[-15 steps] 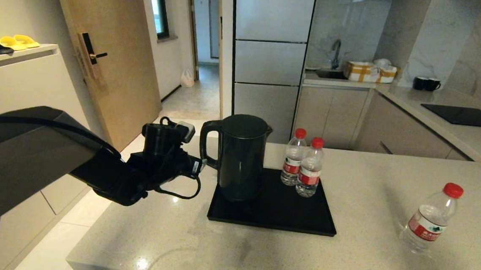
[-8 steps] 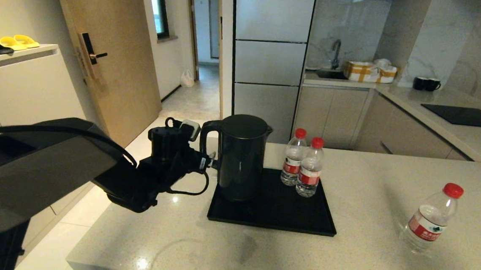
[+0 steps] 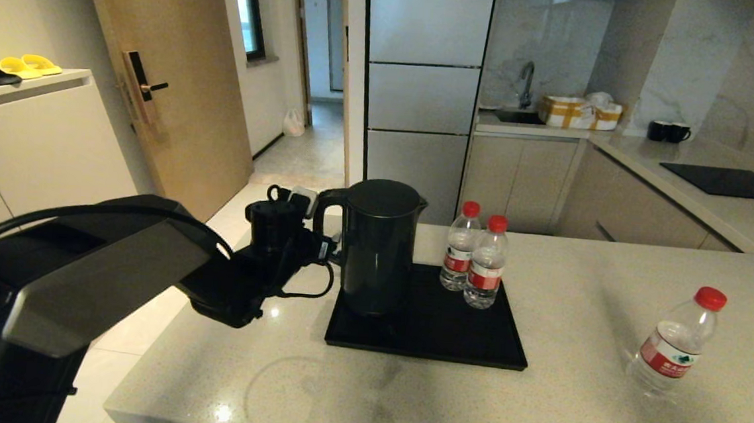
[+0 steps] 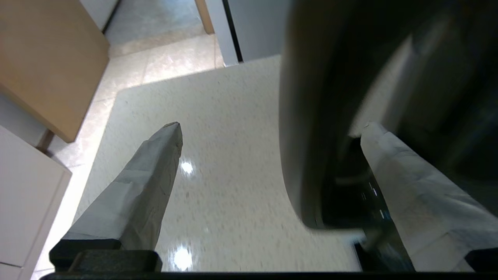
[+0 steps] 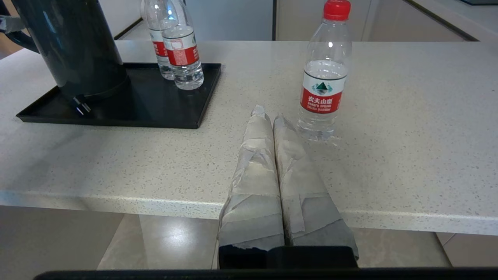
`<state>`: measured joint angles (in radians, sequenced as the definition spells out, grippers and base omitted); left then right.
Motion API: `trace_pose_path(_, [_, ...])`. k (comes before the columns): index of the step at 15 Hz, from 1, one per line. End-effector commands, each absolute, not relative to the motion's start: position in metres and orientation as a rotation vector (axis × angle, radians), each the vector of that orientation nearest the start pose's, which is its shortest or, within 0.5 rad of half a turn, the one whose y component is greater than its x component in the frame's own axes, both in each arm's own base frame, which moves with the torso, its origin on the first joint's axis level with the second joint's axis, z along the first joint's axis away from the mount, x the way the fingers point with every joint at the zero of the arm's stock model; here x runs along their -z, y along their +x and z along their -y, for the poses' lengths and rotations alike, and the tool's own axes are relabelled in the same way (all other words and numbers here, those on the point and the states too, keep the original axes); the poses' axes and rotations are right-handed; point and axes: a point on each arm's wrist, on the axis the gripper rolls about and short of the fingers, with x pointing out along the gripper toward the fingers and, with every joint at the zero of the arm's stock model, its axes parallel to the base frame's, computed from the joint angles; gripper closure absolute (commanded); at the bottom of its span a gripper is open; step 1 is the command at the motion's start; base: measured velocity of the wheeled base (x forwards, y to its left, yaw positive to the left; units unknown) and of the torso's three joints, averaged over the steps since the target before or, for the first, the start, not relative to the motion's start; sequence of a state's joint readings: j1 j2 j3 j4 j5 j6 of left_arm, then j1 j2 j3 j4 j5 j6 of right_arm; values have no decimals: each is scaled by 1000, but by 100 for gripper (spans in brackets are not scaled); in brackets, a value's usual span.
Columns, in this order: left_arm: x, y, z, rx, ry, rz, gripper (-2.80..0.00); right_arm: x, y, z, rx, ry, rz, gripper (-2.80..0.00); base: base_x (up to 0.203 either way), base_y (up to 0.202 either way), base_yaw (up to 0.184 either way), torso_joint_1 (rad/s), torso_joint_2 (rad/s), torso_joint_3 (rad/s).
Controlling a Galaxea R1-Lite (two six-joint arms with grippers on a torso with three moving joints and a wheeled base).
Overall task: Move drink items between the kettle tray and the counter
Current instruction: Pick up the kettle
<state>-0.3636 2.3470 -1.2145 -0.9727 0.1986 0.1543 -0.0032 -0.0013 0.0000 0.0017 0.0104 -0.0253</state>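
Note:
The matte black kettle [image 3: 378,245] stands on the left of the black kettle tray [image 3: 428,338]. Two red-capped water bottles [image 3: 473,258] stand at the tray's far right. A third bottle [image 3: 673,342] stands alone on the beige counter [image 3: 403,399] at the right. My left gripper [image 3: 328,251] is at the kettle's handle. In the left wrist view it [image 4: 272,125] is open, with the handle [image 4: 311,136] between its fingers [image 4: 148,186], not clamped. My right gripper [image 5: 270,115] is shut and empty over the counter's front edge, beside the lone bottle [image 5: 325,77].
Two black mugs [image 3: 668,131], a black hob [image 3: 731,182] and a sink with tap [image 3: 525,82] are on the far grey worktop. The counter's left edge drops to a tiled floor beside a cabinet [image 3: 38,128]. Bare counter lies between the tray and the lone bottle.
My left arm has moved right, toward the kettle; its open fingers now straddle the handle. The kettle, bottles and tray have not moved.

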Motion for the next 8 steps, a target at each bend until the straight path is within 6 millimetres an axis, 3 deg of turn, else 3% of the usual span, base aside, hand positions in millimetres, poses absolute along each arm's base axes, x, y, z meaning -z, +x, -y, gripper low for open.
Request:
trace_pose_path(1, [-67, 433, 160, 168, 204, -129, -280, -75, -23, 0, -8, -26, -1, 0, 0, 0, 0, 0, 0, 0])
trace_pose_path(8, [-57, 447, 159, 142, 229, -118, -280, -75, -23, 0, -6, -26, -1, 0, 0, 0, 0, 0, 0, 0])
